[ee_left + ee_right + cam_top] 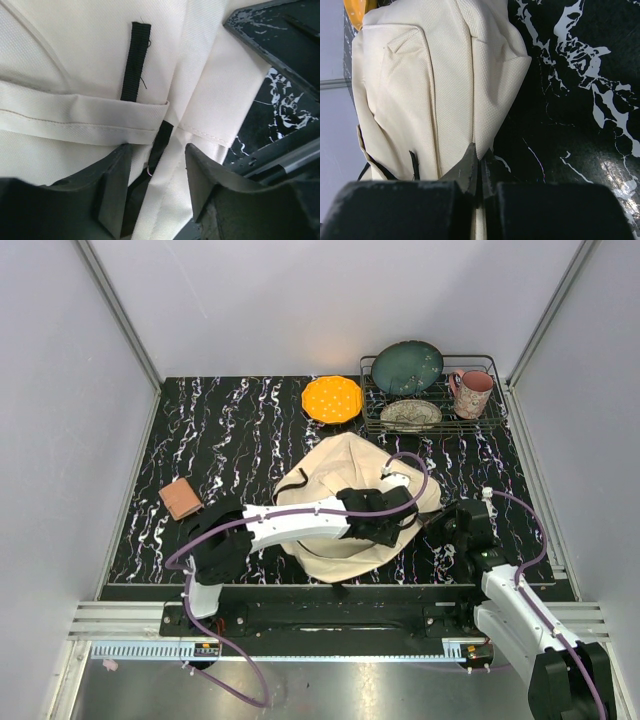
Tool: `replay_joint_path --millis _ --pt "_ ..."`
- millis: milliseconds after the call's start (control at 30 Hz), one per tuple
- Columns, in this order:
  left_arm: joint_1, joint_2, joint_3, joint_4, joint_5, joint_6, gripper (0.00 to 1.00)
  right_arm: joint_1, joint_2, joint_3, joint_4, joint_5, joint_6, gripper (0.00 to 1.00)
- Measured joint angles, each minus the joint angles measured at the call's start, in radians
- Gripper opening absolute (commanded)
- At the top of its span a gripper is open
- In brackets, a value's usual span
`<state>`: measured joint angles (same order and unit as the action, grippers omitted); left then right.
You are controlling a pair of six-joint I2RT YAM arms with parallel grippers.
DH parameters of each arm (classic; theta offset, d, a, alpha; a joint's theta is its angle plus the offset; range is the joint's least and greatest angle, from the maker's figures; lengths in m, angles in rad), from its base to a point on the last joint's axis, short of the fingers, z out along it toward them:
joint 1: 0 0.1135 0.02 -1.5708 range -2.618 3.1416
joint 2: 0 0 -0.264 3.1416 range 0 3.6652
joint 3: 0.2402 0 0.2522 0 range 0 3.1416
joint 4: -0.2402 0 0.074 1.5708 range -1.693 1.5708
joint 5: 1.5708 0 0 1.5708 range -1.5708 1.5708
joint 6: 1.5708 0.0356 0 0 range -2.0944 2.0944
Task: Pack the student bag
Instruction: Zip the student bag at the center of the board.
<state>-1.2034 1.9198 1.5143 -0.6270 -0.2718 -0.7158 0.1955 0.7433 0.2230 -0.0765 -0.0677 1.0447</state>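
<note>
The student bag (340,470), cream-beige fabric, lies slumped mid-table. My left gripper (398,518) reaches across it from the left and hovers over its right side. In the left wrist view the left gripper (159,150) stands open, its jaws on either side of a black strap (137,60) and a fold of the bag's fabric (75,65). My right gripper (440,523) sits at the bag's right edge. The right wrist view shows the right gripper (480,150) shut, pinching a thin edge of the bag (430,75). The bag's opening is hidden.
A small brown book (181,499) lies at the left of the table. An orange plate (331,399) sits behind the bag. A wire rack (432,425) at the back right holds a teal plate (408,367), a patterned dish (411,415) and a pink mug (471,393).
</note>
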Motion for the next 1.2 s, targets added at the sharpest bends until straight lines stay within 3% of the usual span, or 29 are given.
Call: replay_joint_path --millis 400,500,533,667,1067,1200 --pt "0.000 0.047 0.046 -0.054 -0.032 -0.001 0.29 0.000 -0.014 0.018 -0.039 0.017 -0.012 0.04" --pt "-0.001 0.057 0.061 -0.066 -0.032 0.000 0.21 0.000 -0.015 0.019 -0.042 0.019 -0.014 0.04" --pt "-0.001 0.060 0.066 -0.068 -0.032 0.000 0.14 0.000 -0.016 0.019 -0.043 0.022 -0.016 0.04" --pt "-0.003 0.069 0.073 -0.079 -0.031 0.000 0.00 0.000 -0.016 0.020 -0.048 0.024 -0.020 0.04" --pt "-0.015 0.073 0.072 -0.070 -0.035 0.006 0.00 0.000 -0.016 0.020 -0.050 0.028 -0.020 0.07" --pt "-0.019 0.026 0.009 -0.042 -0.056 0.008 0.00 0.001 0.007 0.034 -0.060 0.033 -0.023 0.07"
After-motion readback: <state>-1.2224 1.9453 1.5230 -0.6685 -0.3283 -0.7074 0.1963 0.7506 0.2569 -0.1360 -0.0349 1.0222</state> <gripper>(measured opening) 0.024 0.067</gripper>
